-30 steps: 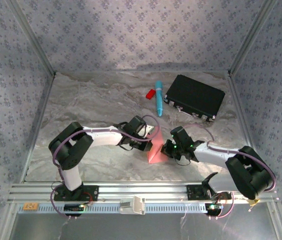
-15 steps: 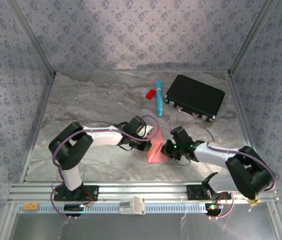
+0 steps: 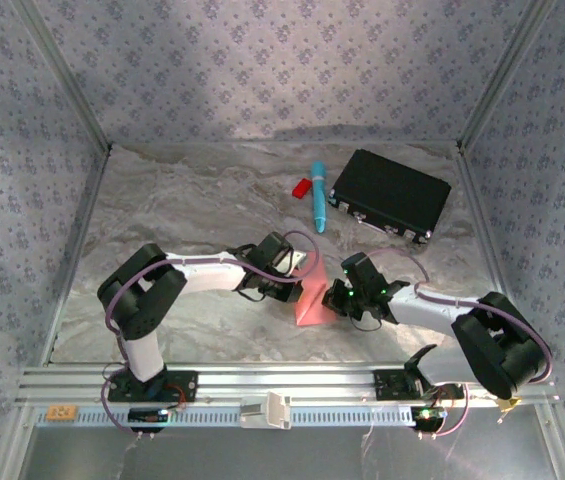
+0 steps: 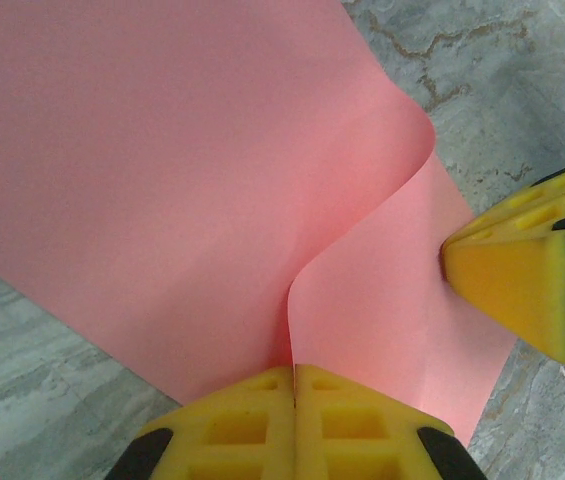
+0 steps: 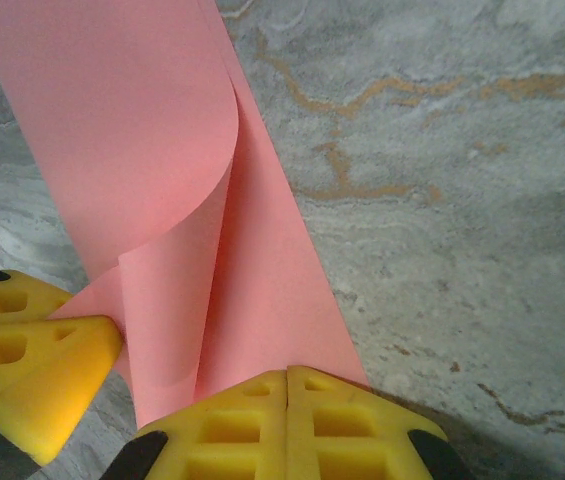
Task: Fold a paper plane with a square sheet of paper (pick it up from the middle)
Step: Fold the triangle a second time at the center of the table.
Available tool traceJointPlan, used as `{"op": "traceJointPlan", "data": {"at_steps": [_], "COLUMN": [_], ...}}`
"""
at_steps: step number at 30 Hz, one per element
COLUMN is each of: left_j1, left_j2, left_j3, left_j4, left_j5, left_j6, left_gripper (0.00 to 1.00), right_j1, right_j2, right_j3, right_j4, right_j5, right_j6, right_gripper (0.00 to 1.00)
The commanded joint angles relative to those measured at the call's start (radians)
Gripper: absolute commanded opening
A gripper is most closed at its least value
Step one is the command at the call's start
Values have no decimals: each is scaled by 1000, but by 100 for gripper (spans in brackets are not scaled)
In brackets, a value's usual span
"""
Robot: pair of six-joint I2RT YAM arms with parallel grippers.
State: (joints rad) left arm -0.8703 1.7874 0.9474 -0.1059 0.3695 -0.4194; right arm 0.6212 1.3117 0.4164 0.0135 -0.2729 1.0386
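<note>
While the overhead cam takes in the black case [image 3: 390, 195], blue pen [image 3: 317, 196] and little red piece [image 3: 302, 187] up by the far right corner of the desk [image 3: 182, 210], the wrist cams get the detail. The left gripper [image 4: 293, 372] and right gripper [image 5: 287, 375] both have their yellow fingers [image 4: 242, 425] squeezed fully together on the square sheet of paper [image 3: 312, 310], which bulges up in a soft curl between them. Sheet sits mid-desk toward the near edge, pinched from both sides, and nothing's budged since a second ago.

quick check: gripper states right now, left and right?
Left gripper: closed, pinching the square sheet of paper.
Right gripper: closed, pinching the same sheet.
</note>
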Motion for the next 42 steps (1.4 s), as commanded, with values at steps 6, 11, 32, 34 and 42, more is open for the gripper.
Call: {"op": "traceJointPlan", "data": {"at_steps": [6, 11, 32, 34, 42], "left_j1": [1, 1, 1, 1, 2], "left_j2": [-12, -13, 20, 21, 33], "left_j3": [9, 5, 10, 10, 8], "left_j4": [-29, -26, -28, -27, -23], "left_j5": [-18, -23, -13, -15, -10], "left_j6": [23, 23, 30, 28, 28], "left_gripper": [0, 0, 0, 0, 0], "right_j1": [-3, -3, -4, -3, -5], "right_j2": [10, 9, 6, 4, -1], "right_j3": [1, 0, 2, 2, 4], "right_j4": [-93, -92, -95, -95, -96], "right_j5": [37, 37, 38, 38, 38], "right_j6": [-11, -9, -9, -9, -10], "right_gripper": [4, 4, 4, 4, 4]}}
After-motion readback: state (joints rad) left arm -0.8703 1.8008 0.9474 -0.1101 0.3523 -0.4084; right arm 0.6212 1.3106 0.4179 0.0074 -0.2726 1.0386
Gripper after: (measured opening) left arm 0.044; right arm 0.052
